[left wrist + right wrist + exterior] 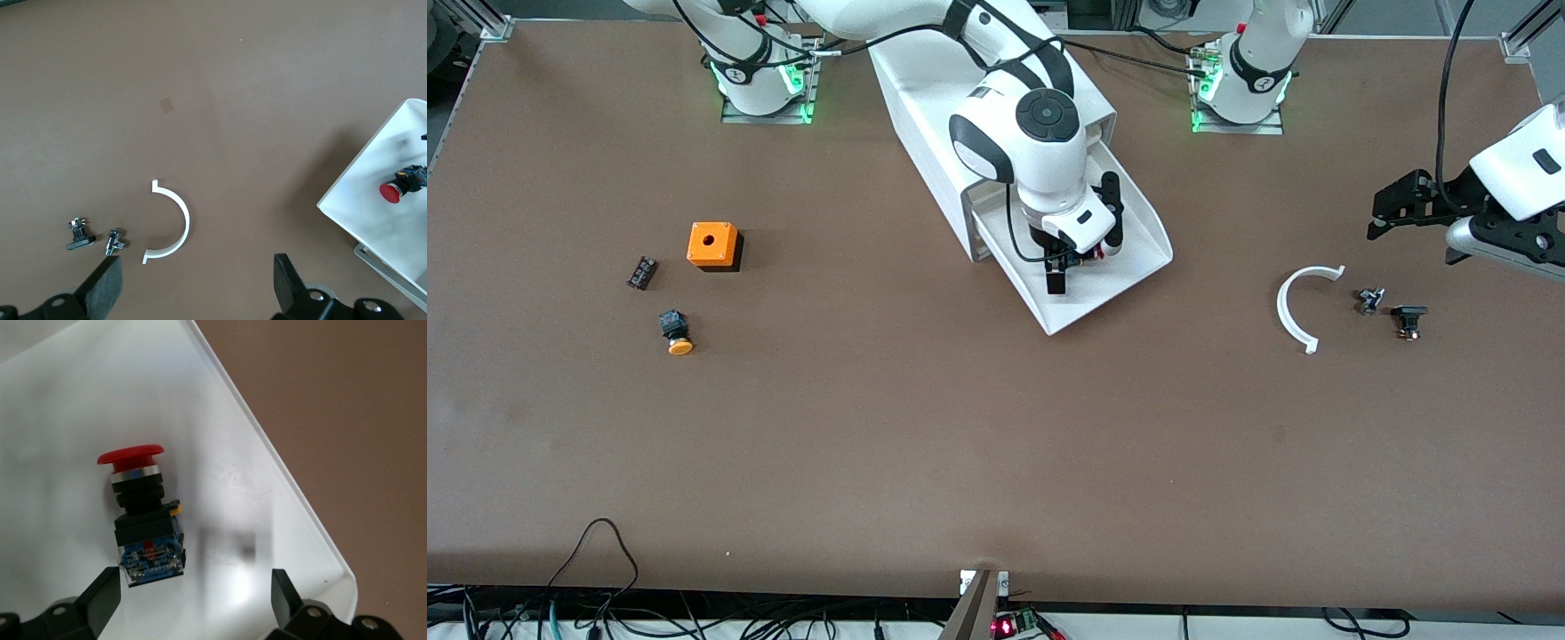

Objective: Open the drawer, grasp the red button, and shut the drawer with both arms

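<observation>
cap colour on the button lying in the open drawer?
Red mushroom cap on the black-bodied push button, clearest in the right wrist view.

Both arms are glossy white, built of rounded, swollen segments joined by black rings. The right arm [1014, 116] carries a round black cap with a faint emblem on its wrist joint, and thin black cables loop along its upper segments and down toward its hand. The left arm [1516, 169] has a small dark slot on its white wrist housing and a black cable hanging beside it. Each base is a white cylinder on a metal plate, lit with green light, with a black band bearing a small white mark. The right gripper [1060, 267] and left gripper [1405, 209] are matte black, blocky, with flat squared fingers [100, 600].
</observation>
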### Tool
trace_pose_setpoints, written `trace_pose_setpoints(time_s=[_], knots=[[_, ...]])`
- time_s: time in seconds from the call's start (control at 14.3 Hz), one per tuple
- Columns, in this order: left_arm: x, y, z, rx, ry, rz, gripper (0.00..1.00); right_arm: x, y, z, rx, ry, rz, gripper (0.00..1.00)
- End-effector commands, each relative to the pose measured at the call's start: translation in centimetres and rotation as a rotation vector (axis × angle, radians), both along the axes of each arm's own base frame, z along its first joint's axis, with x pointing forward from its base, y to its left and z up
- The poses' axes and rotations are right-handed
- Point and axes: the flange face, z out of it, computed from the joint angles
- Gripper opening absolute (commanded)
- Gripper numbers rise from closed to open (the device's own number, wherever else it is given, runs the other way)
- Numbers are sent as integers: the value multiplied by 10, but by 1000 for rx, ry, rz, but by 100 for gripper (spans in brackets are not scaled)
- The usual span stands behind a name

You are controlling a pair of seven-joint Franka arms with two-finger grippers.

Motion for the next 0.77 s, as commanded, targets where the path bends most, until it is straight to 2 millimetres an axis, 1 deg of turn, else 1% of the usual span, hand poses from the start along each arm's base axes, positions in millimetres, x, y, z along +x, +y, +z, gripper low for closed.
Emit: trace_pose_setpoints(time_s=[0.0,0.14,0.21,0.42,0.49,0.63,0.7], knots=[[-2,0,5,23,3,5,100,-4,11,-7,4,-18,25,100],[-2,-1,6,18,1,5,100,-4,12,-9,3,-14,24,100],[-2,-1,6,15,1,3,100,-9,15,-9,4,-13,28,100],[-2,-9,7,14,-3,-10,100,-11,16,-9,0,-10,28,100],[-2,-16,7,15,-2,-23,100,-13,18,-8,0,-12,32,100],[-5,-18,9,23,-6,-29,100,-13,18,-9,3,-15,36,100],[-6,-17,7,25,-3,-29,100,-13,18,-9,3,-15,37,97]])
